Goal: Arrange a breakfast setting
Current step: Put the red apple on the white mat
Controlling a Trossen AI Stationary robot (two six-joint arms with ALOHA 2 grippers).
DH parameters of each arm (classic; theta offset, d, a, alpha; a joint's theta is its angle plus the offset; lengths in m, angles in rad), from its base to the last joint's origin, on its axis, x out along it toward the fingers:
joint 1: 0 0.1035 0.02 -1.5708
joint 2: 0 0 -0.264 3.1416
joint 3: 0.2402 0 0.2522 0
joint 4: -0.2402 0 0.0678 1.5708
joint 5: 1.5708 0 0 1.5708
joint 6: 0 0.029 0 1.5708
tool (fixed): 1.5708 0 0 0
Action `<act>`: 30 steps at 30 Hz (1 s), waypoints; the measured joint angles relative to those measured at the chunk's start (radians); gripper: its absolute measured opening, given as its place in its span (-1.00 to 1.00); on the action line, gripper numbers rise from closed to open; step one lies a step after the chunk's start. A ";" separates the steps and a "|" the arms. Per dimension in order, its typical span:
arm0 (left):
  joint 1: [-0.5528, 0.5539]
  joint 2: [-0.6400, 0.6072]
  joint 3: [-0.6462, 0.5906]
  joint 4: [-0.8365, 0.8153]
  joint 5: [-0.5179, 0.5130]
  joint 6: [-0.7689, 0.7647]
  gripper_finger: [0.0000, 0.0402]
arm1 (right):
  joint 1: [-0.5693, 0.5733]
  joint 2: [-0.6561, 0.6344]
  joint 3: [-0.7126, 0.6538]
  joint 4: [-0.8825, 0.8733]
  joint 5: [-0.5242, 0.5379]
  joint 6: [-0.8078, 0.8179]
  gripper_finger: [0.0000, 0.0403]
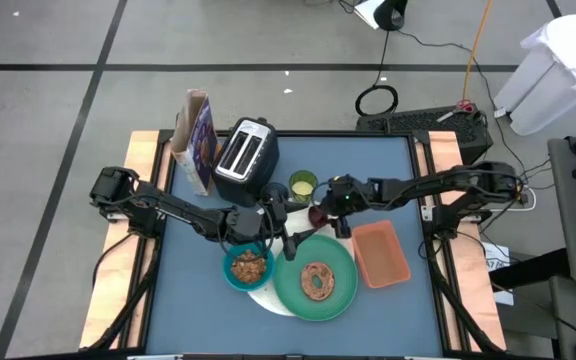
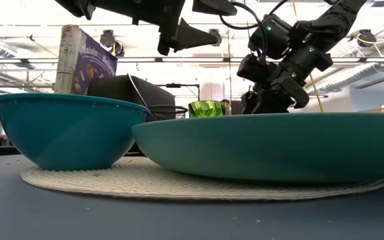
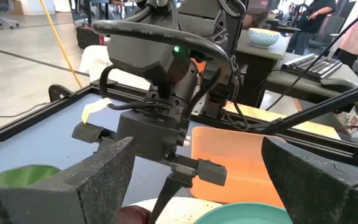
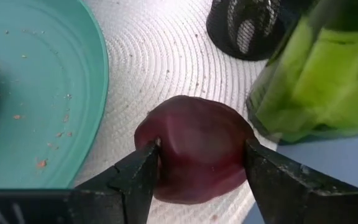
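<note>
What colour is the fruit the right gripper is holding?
Dark red, almost maroon. The fruit shows best in the right wrist view, clamped in the right gripper.

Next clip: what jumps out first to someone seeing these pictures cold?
The right gripper is clamped on the small red fruit, over the white woven mat's edge beside the yellow-green cup. The open left gripper hovers close by, behind the large green plate holding a pastry.
</note>
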 joint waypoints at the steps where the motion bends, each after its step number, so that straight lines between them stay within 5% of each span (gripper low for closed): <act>1: 0.000 0.000 0.000 0.000 0.000 0.000 0.76 | -0.004 -0.006 -0.001 -0.009 -0.001 0.001 0.09; 26: 0.000 0.000 0.000 -0.007 0.000 -0.001 0.76 | -0.074 -0.117 -0.001 -0.137 -0.004 0.328 0.09; 30: 0.000 0.000 0.000 -0.008 0.000 -0.006 0.76 | -0.096 -0.143 -0.001 -0.159 -0.112 0.417 0.09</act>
